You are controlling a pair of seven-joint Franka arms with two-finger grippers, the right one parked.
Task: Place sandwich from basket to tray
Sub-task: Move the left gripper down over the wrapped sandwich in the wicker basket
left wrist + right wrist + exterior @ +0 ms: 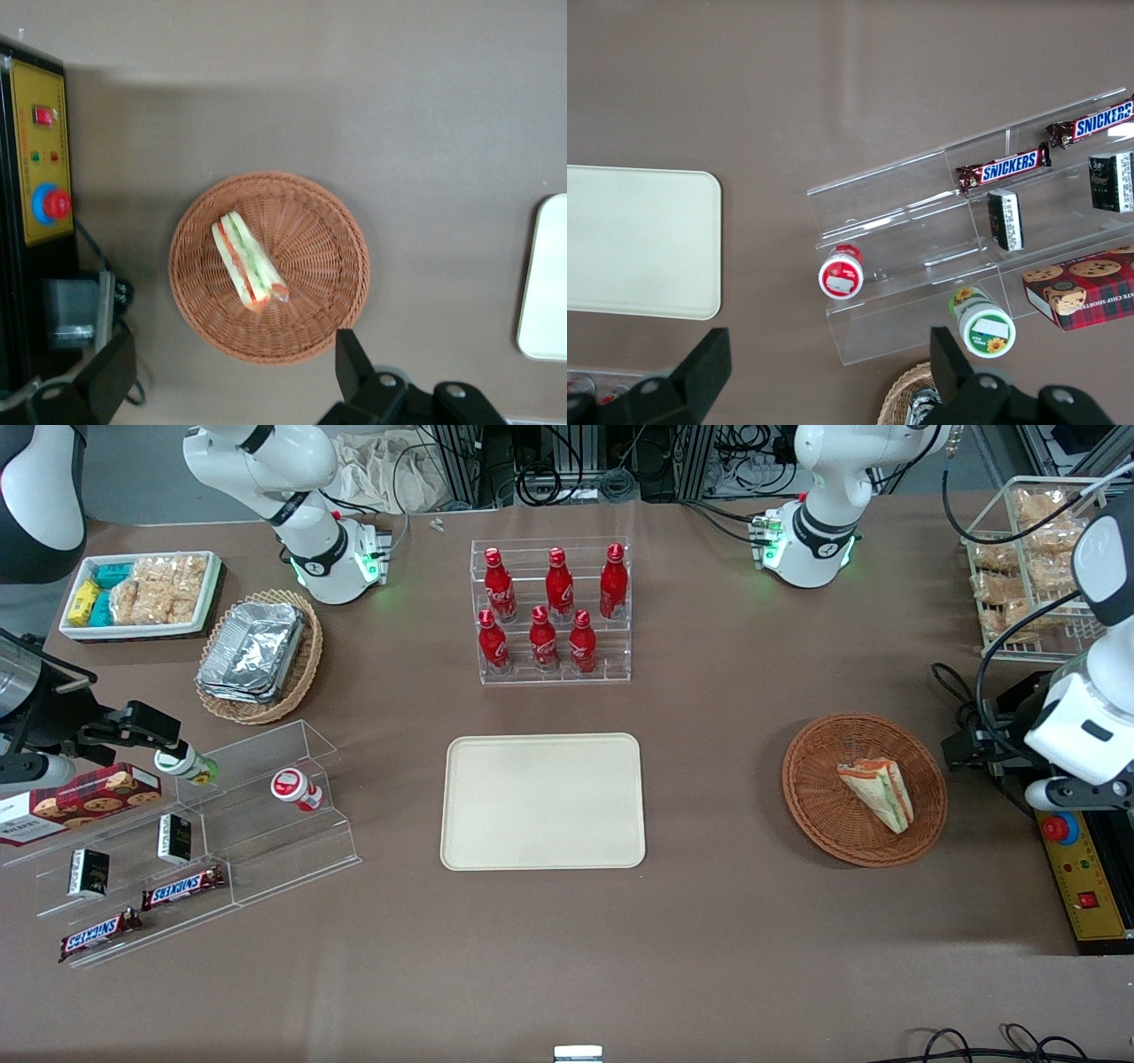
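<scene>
The sandwich (pixel 877 790), a pale triangular wedge with orange-red and green filling, lies in the round reddish-brown wicker basket (pixel 819 797) toward the working arm's end of the table. It also shows in the left wrist view (pixel 250 274), inside the basket (pixel 323 243). The cream-beige tray (pixel 542 801) lies flat and bare at mid-table; its edge shows in the left wrist view (pixel 547 276). My gripper (pixel 974 746) hangs above the table just beside the basket's rim, toward the working arm's end. In the left wrist view the gripper (pixel 230 381) is open and empty, its fingers wide apart.
A yellow control box with a red button (pixel 1076 868) and cables lie beside the basket. A wire rack of bagged snacks (pixel 1028 558) stands farther from the front camera. A rack of red bottles (pixel 554 611) stands past the tray. An acrylic shelf with snacks (pixel 195 824) stands toward the parked arm's end.
</scene>
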